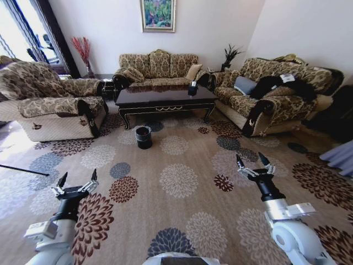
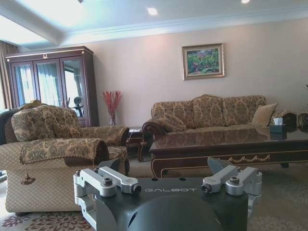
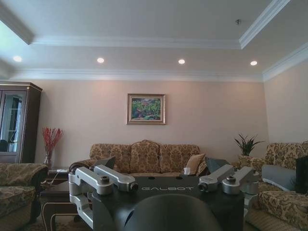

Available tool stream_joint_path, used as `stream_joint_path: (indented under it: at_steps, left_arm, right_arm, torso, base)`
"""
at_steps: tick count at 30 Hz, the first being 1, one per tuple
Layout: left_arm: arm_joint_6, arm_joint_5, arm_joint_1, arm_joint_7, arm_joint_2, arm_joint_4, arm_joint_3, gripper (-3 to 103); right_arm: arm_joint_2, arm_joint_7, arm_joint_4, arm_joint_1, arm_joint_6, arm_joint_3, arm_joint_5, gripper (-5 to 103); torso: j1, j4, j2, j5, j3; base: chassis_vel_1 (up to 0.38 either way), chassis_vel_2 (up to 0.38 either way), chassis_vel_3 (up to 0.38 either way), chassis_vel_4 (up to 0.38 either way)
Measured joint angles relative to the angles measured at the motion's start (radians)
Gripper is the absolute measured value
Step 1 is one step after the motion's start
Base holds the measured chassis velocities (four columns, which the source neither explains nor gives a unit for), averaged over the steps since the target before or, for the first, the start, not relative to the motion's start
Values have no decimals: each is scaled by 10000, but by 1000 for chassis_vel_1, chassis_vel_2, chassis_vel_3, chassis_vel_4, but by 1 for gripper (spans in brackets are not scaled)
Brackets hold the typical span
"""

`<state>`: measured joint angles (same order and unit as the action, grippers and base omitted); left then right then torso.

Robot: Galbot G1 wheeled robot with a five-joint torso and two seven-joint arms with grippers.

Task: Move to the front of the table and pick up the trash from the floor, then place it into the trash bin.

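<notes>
The table (image 1: 165, 99) of dark glossy wood stands across the room, in the middle of the sofas, and its long front shows in the left wrist view (image 2: 226, 144). The trash bin (image 1: 143, 137), small, black and lined, sits on the floor (image 1: 176, 176) just before the table's left half. The trash is too small to tell at this distance. My left gripper (image 1: 78, 176) (image 2: 166, 166) and right gripper (image 1: 251, 160) (image 3: 161, 163) hover open and empty over the patterned carpet, far short of the table.
An armchair (image 1: 49, 102) stands at the left, a sofa (image 1: 160, 66) behind the table, and another sofa (image 1: 276, 94) with dark clothes at the right. A dark tissue box (image 1: 192, 87) sits on the table. Wide open carpet lies between me and the bin.
</notes>
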<state>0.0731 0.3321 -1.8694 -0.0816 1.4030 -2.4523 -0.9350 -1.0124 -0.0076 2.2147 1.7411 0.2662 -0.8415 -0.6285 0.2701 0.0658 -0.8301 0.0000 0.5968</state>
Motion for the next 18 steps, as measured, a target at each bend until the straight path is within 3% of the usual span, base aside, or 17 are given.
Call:
stream_joint_path:
  at_steps: [18]
  left_arm:
    - [0,0,0,0,0,0,0,100]
  right_arm:
    - [0,0,0,0,0,0,0,100]
  torso:
    - [333,0,-781,0,446]
  base:
    - [0,0,0,0]
